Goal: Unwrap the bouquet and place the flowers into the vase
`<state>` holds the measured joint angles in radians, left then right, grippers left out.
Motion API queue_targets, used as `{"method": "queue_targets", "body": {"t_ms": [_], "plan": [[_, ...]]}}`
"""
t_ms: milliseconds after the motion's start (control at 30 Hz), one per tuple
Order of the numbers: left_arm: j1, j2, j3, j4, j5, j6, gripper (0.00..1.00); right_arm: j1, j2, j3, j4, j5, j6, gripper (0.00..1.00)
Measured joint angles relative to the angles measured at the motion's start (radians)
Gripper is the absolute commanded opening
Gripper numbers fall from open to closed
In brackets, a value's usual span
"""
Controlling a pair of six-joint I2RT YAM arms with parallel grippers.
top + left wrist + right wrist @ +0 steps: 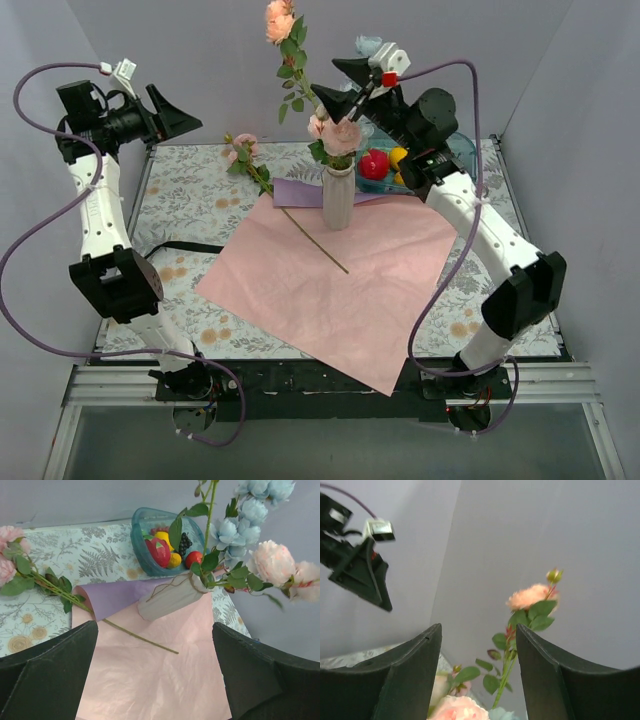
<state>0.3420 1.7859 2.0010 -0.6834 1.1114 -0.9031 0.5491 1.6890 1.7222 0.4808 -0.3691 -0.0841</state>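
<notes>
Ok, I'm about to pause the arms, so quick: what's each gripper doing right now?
Left gripper: open, holding nothing.
Right gripper: open, nothing pinched; the tall rose stands just ahead, not gripped.

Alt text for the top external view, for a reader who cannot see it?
A small white ribbed vase stands on unfolded pink-and-purple wrapping paper mid-table, holding pink, peach and pale blue artificial flowers, with the right tool open beside the blooms. Another pink flower stem lies left of the vase; the left tool hangs open at far left.
</notes>
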Motion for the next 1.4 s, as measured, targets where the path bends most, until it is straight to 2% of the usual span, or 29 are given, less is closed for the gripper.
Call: {"method": "queue_targets", "body": {"t_ms": [167, 233, 400, 467, 600, 633, 767, 800, 1133, 1233, 1400], "plan": [[-0.136, 0.014, -0.031, 0.028, -0.097, -0.005, 0.98, 0.001, -0.158, -0.075, 0.105, 0.000, -0.026, 0.69], [-0.203, 0.052, 0.018, 0.037, -0.162, -0.033, 0.98, 0.001, -0.213, -0.113, 0.155, -0.003, -0.025, 0.69], [-0.345, 0.240, 0.224, 0.089, -0.408, -0.075, 0.98, 0.001, -0.299, -0.185, 0.211, -0.009, -0.016, 0.68], [-0.398, 0.319, 0.268, 0.092, -0.513, -0.078, 0.98, 0.001, -0.327, -0.215, 0.210, -0.012, -0.009, 0.67], [-0.462, 0.447, 0.291, 0.095, -0.610, -0.111, 0.98, 0.001, -0.382, -0.280, 0.204, -0.023, 0.002, 0.61], [-0.467, 0.472, 0.291, 0.100, -0.613, -0.121, 0.98, 0.001, -0.396, -0.297, 0.202, -0.026, 0.005, 0.59], [-0.462, 0.579, 0.323, 0.137, -0.600, -0.189, 0.98, 0.001, -0.479, -0.391, 0.204, -0.030, 0.023, 0.40], [-0.456, 0.597, 0.333, 0.153, -0.594, -0.212, 0.98, 0.001, -0.500, -0.415, 0.207, -0.032, 0.028, 0.38], [-0.431, 0.634, 0.381, 0.529, -0.443, -0.520, 0.98, 0.001, -0.611, -0.568, 0.223, -0.033, 0.060, 0.30], [-0.439, 0.649, 0.438, 0.643, -0.412, -0.573, 0.98, 0.001, -0.610, -0.577, 0.221, -0.033, 0.063, 0.29], [-0.457, 0.649, 0.446, 0.807, -0.367, -0.639, 0.98, 0.001, -0.612, -0.593, 0.225, -0.034, 0.067, 0.26]]}}
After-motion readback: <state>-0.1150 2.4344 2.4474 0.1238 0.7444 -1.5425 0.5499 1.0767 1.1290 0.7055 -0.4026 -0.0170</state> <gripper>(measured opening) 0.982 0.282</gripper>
